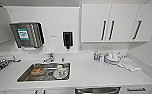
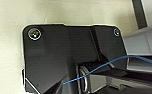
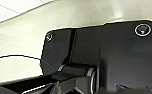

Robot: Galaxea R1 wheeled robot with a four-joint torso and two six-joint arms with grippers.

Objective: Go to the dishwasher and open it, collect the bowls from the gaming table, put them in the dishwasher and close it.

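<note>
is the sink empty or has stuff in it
Not empty. The sink holds dishes: a brownish bowl on one side and a white cup with other pieces beside it.

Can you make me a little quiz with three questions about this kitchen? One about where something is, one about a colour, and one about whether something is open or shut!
1. Where is the sink?
A. Set into the counter below the tap
B. On the floor
C. Inside a wall cupboard

2. What colour are the wall cupboards?
A. Red
B. White
C. Green

3. Are the wall cupboards' doors open or shut?
A. Wide open
B. Taken off
C. Shut

Answers:
1. A, the steel basin sits in the white counter, with the tap just behind it and dishes lying inside.
2. B, the doors are white with dark handles.
3. C, the doors lie flat and closed.
</note>
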